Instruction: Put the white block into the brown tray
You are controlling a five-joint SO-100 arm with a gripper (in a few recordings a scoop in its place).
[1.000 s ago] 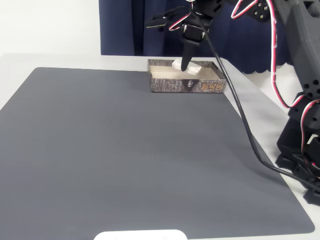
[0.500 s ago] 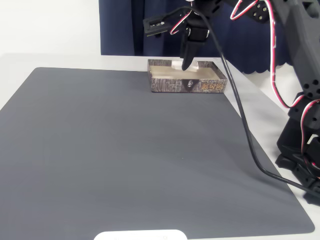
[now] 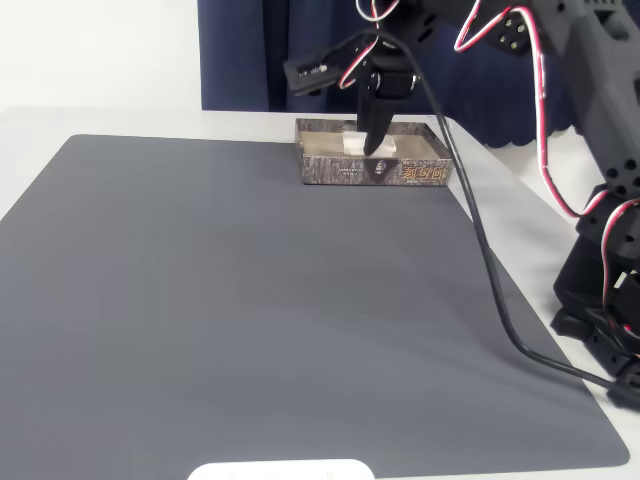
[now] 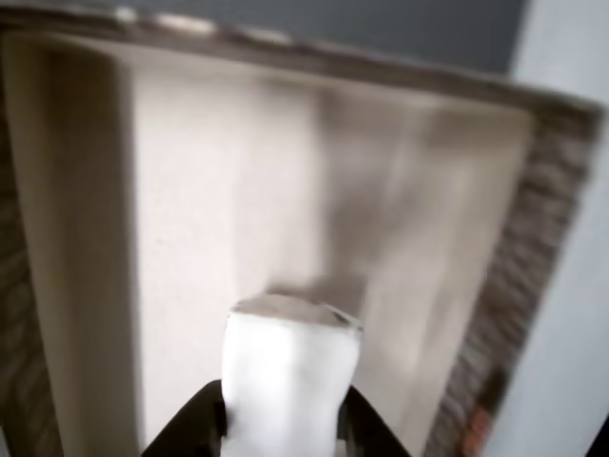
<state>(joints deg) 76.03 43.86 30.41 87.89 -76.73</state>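
The brown tray point(image 3: 372, 168) stands at the far edge of the dark mat, wood-grain sides and gold lettering facing the fixed view. My gripper point(image 3: 372, 146) reaches down into it from above. In the wrist view the cream inside of the brown tray point(image 4: 190, 209) spreads close below, and the white block point(image 4: 288, 371) stands end-on between my two black fingers point(image 4: 203, 419), which are shut on it. A small pale part of the white block point(image 3: 353, 143) shows beside the fingers in the fixed view, low inside the tray.
A large dark grey mat point(image 3: 250, 300) covers the white table. A black cable point(image 3: 480, 240) trails from the arm across the mat's right side. The arm's black base point(image 3: 605, 300) stands at the right. A blue curtain point(image 3: 260, 50) hangs behind the table.
My gripper has swung to a steeper angle and dropped lower into the tray, carrying the white block down with it so that less of the block shows above the wall.
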